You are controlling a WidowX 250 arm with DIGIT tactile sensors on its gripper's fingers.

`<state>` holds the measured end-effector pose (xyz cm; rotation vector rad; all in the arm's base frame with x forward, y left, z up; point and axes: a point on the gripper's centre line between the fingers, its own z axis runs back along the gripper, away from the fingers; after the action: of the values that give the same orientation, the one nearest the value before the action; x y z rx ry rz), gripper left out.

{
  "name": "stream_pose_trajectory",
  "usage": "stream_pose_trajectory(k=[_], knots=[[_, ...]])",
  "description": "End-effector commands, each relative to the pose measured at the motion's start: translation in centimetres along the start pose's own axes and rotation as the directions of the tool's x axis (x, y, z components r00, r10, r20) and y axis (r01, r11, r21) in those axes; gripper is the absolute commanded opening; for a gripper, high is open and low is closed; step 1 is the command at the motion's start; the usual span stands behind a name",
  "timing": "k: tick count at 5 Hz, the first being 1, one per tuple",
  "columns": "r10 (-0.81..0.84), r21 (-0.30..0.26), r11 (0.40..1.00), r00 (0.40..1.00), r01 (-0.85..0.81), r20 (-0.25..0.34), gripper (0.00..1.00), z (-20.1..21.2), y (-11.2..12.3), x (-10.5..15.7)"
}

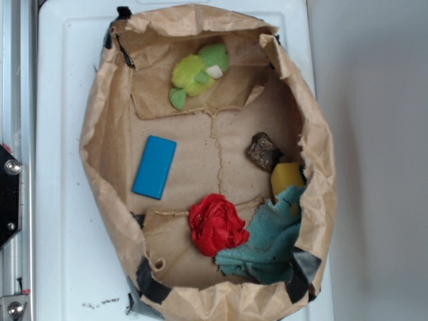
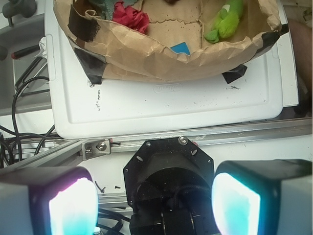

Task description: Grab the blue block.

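The blue block (image 1: pixel 155 166) lies flat on the floor of the brown paper bag (image 1: pixel 100 134), on its left side. In the wrist view only a corner of the blue block (image 2: pixel 180 48) shows over the bag's crumpled rim (image 2: pixel 146 58). My gripper (image 2: pixel 154 205) hangs outside the bag, over the robot base and the metal rail, well short of the block. Its two glowing pads (image 2: pixel 73 205) stand far apart with nothing between them. The gripper does not show in the exterior view.
Inside the bag lie a green plush toy (image 1: pixel 197 72), a red cloth ball (image 1: pixel 215 224), a teal towel (image 1: pixel 271 237), a yellow object (image 1: pixel 286 177) and a dark brown lump (image 1: pixel 263 151). The bag sits on a white tray (image 2: pixel 161 103). Cables (image 2: pixel 19 98) run at left.
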<state>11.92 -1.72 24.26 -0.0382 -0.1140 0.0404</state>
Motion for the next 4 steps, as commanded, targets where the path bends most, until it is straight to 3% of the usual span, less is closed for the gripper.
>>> stream_pose_trajectory(k=[1,2,3,4], knots=[[0.0,0.0,1.0,1.0,0.0,0.0,1.0,0.0,0.0,0.0],[0.149,-0.016,0.989,0.987,-0.148,0.065,1.0,-0.8,-0.3,4.6],[0.213,0.08,0.971,0.968,-0.225,0.133,1.0,-2.6,0.0,8.1],[0.275,0.127,0.947,0.95,-0.295,0.15,1.0,-5.5,1.1,11.8]])
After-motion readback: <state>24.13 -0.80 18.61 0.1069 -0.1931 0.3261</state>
